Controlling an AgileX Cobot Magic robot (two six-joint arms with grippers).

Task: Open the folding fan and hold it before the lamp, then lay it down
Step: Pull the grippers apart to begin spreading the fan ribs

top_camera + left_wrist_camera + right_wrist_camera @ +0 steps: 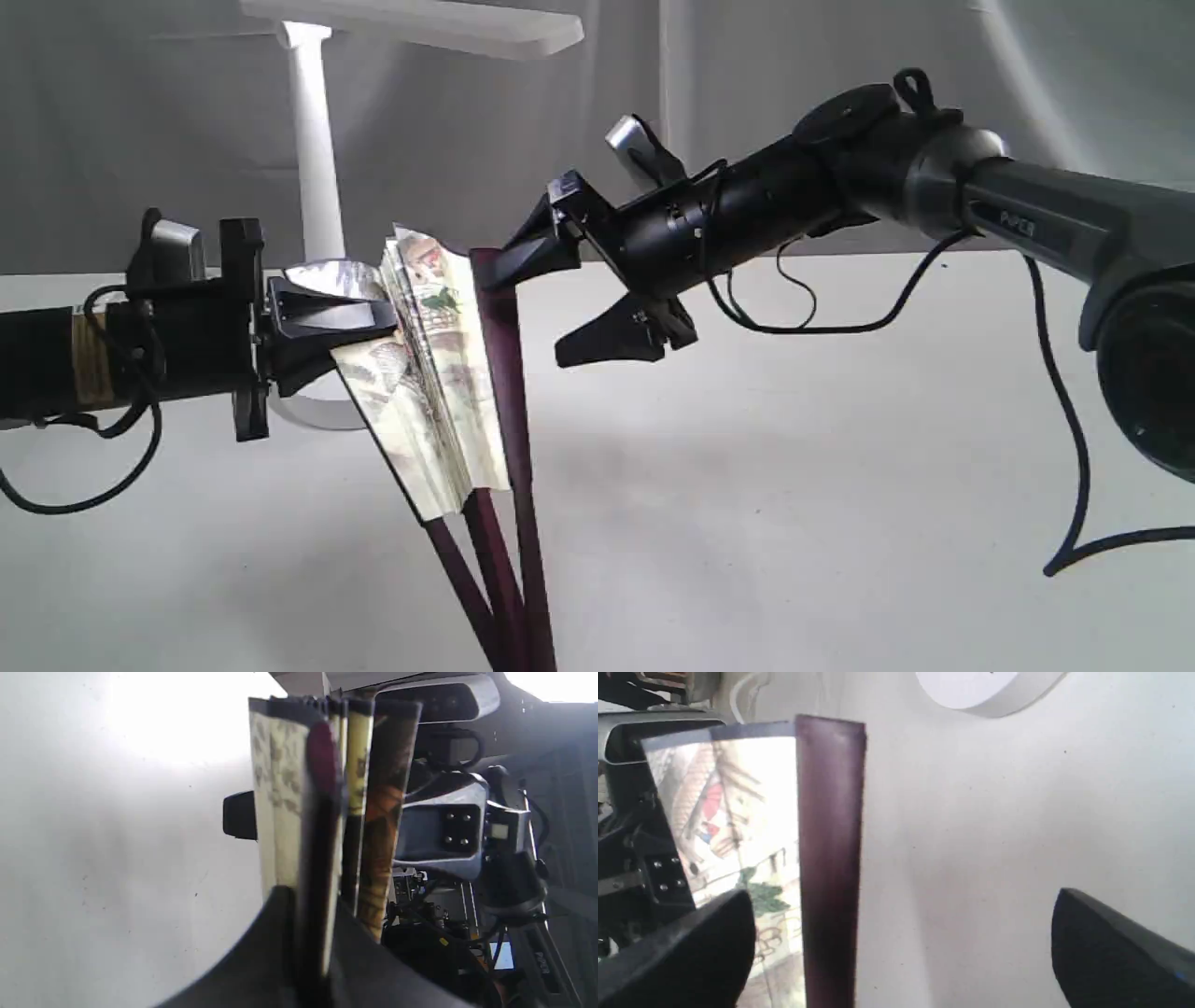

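1. "piper" stands in pale letters on the grey right arm [1046,224], well behind the right jaws and past the wrist joint. it is faint but legible in the exterior view.
2. pale lettering runs along a grey arm link [544,963] well beyond the left jaws in the left wrist view. it is tilted and too blurred to read with certainty.
3. a tan label [89,359] wraps round the left arm [37,373], behind the left jaws. its print is too small to read.
4. the folding fan [439,373], clamped in the left jaws, carries painted pictures. any writing on its leaf is too blurred to tell.
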